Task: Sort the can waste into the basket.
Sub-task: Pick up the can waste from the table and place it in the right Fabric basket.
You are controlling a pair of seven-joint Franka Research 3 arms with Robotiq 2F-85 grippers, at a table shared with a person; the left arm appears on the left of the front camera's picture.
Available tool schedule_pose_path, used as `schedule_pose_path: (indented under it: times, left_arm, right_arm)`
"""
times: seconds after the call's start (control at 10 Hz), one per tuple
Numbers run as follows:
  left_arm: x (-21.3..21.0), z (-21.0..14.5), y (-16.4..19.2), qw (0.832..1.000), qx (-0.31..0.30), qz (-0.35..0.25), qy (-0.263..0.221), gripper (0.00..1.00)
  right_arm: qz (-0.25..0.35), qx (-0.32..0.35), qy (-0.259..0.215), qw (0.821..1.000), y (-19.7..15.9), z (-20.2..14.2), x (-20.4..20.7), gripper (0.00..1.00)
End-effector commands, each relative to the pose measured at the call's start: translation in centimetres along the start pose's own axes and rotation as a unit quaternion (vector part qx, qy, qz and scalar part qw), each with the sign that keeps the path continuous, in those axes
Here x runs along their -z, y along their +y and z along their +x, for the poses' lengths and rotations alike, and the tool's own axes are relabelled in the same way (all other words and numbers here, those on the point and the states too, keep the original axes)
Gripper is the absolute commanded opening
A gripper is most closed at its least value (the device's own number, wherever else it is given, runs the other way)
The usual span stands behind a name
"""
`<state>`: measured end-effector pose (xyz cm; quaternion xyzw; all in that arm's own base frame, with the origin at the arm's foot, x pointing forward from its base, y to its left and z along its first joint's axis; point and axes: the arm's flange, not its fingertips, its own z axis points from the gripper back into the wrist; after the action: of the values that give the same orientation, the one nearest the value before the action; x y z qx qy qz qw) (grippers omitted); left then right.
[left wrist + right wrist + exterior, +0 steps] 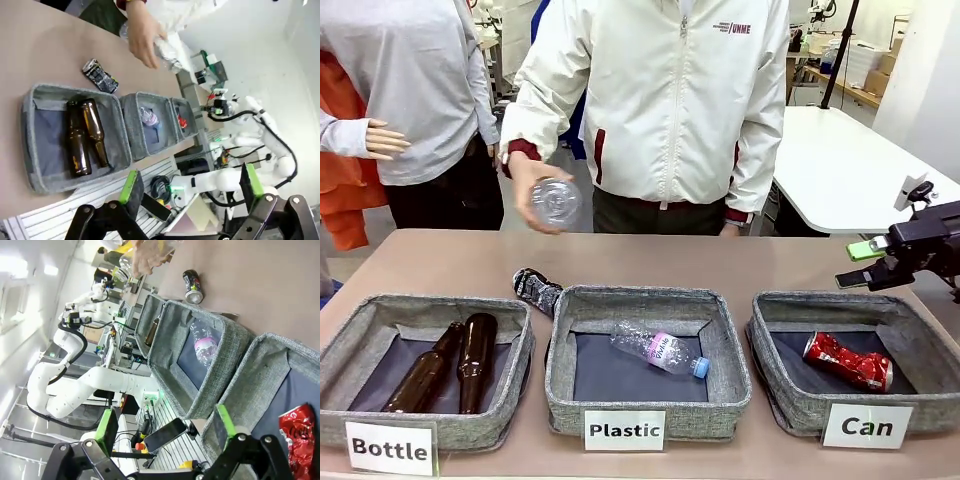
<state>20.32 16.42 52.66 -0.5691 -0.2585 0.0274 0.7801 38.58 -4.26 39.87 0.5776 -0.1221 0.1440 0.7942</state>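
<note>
Fingers [131, 187] of the left gripper [190, 185] stand spread wide with nothing between them, high off the table's [720, 260] left end. The right gripper [858, 265] is just as released, hovering above the far right corner of the Can basket [790, 408] near the table's right edge.

Three baskets sit in a row along the near edge with only narrow gaps between them. The red can [847, 362] lies on the Can basket's dark lining, toward its right wall. The dark can [536, 290] lies on the bare table just behind the gap between the Bottle basket [510, 400] and the Plastic basket [570, 400], close to the latter's far left corner (from the wrist views it looks slightly apart from both rims).

Two brown bottles [470, 360] lie in the Bottle basket, and a clear plastic bottle [660, 350] lies in the Plastic basket.

Behind the baskets, the strip up to the far edge is open apart from the dark can. A person's hand [525, 180] holds another clear bottle [557, 202] above the far edge, left of centre.
</note>
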Motion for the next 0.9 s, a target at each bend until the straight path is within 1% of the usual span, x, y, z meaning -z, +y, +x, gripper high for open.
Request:
schedule_pose_path:
  times: [0.0, 0.1, 0.2, 0.4, 0.5, 0.6, 0.7, 0.8]
  left_arm:
    - [4.1, 2.2, -1.4, 0.998, 0.013, 0.037, 0.042, 1.0]
    - [6.3, 4.3, -2.0, 0.996, 0.008, 0.075, 0.052, 1.0]
    - [9.4, 6.7, -2.5, 0.992, 0.006, 0.114, 0.061, 1.0]
    - [15.4, 10.1, -2.0, 0.981, 0.013, 0.158, 0.113, 1.0]
    - [17.8, 11.1, -1.6, 0.976, 0.007, 0.169, 0.14, 1.0]
    - [18.8, 11.5, -1.4, 0.973, 0.004, 0.168, 0.159, 1.0]
    - [18.0, 11.5, -1.2, 0.976, -0.001, 0.16, 0.15, 1.0]
    - [15.6, 11.3, -0.9, 0.982, -0.009, 0.139, 0.129, 1.0]
  right_arm:
    - [-0.005, -0.013, -0.001, 1.0, 0.0, 0.0, -0.1, 1.0]
    - [-0.005, -0.013, -0.001, 1.0, 0.0, 0.0, -0.1, 1.0]
    - [-0.005, -0.013, -0.001, 1.0, 0.0, 0.0, -0.1, 1.0]
    - [-0.005, -0.013, -0.001, 1.0, 0.0, 0.0, -0.1, 1.0]
    - [-0.005, -0.013, -0.001, 1.0, 0.0, 0.0, -0.1, 1.0]
    - [-0.005, -0.013, -0.001, 1.0, 0.0, 0.0, -0.1, 1.0]
    - [-0.005, -0.013, -0.001, 1.0, 0.0, 0.0, -0.1, 1.0]
    - [-0.005, -0.013, -0.001, 1.0, 0.0, 0.0, -0.1, 1.0]
